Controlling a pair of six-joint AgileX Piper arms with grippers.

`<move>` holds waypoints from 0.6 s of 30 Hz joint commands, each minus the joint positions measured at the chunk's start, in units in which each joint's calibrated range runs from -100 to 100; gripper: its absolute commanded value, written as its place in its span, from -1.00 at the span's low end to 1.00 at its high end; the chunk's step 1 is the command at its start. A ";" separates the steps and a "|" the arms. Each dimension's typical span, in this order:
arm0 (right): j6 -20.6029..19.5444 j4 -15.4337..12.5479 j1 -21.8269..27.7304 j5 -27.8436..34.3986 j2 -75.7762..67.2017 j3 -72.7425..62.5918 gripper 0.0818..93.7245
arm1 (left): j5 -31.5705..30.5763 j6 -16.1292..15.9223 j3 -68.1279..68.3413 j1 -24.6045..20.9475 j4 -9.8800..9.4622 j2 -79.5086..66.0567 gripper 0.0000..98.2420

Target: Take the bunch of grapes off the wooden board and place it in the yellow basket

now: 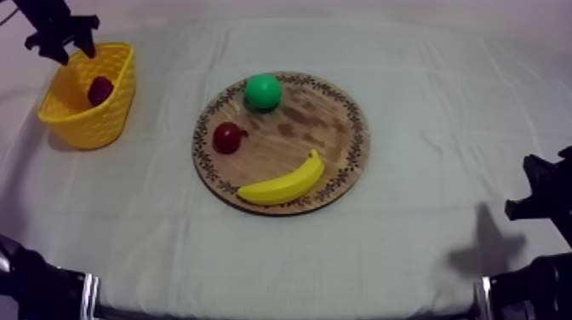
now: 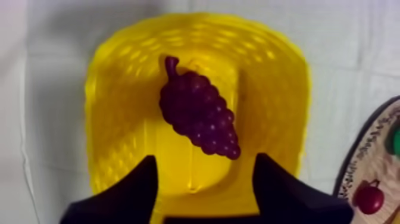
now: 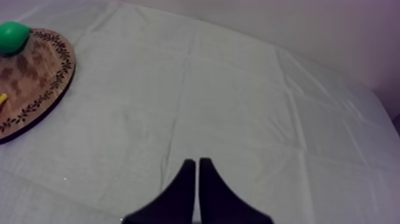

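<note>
the yellow basket (image 1: 89, 98) stands near the far left corner of the surface (image 1: 426, 247), upright, mouth open to the top. the bunch of grapes (image 1: 100, 89) lies inside it, off the wooden board (image 1: 328, 128). in the left wrist view the bunch of grapes (image 2: 199, 110) rests on the floor of the yellow basket (image 2: 119, 53), slantwise, stem toward one wall and narrow tip toward the other. it is the one thing in the basket.

the left pincer (image 1: 77, 56) hangs over the basket's far rim, its black fingers (image 2: 128, 190) spread apart with nothing between them, clear of the grapes.

the wooden board sits at the middle of the surface. on it are a green pear (image 1: 263, 90) at the far edge, a small red fruit (image 1: 227, 137) at the left edge and a banana (image 1: 283, 183) along the near edge, each apart from the others.

the right pincer (image 1: 545, 191) hovers by the right edge of the surface, well apart from the board. its fingers (image 3: 184, 190) lie pressed together as a narrow wedge over bare cloth, holding nothing.
</note>
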 commanded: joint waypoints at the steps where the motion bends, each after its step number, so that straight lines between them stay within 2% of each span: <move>1: 0.00 0.00 -0.02 0.00 0.00 -0.04 -0.99 | -3.18 -0.41 3.50 0.01 0.64 -5.65 -0.02; 6: 0.00 0.00 -0.02 0.00 0.00 -0.04 -0.99 | -9.48 -1.79 12.75 0.11 1.68 -15.43 -0.15; 10: 0.00 0.00 -0.02 0.00 0.00 -0.04 -0.99 | -14.26 -4.60 21.10 -0.34 2.99 -24.43 -0.26; 14: 0.00 0.00 -0.02 0.00 0.00 -0.04 -0.99 | -17.46 -8.56 28.74 -1.65 5.00 -33.65 -0.48; 18: 0.00 0.00 -0.02 0.00 0.00 -0.04 -0.99 | -20.79 -10.90 36.41 -2.02 5.53 -43.22 -0.72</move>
